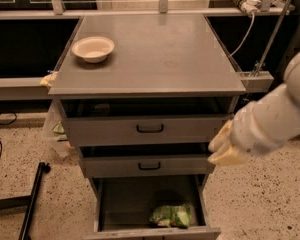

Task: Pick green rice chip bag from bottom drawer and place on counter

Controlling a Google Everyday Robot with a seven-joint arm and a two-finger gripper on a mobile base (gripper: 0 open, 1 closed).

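The green rice chip bag (171, 215) lies in the open bottom drawer (121, 204), near its front right corner. The counter (160, 59) is the grey top of the cabinet above. My gripper (225, 150), at the end of the white arm, hangs to the right of the cabinet at the height of the middle drawer. It is above and to the right of the bag, apart from it. It holds nothing that I can see.
A cream bowl (93, 48) stands at the counter's back left. Two shallower drawers with black handles (150, 128) sit slightly open above the bottom one. A black pole (31, 204) lies on the speckled floor at left. Cables and a rail run behind the cabinet.
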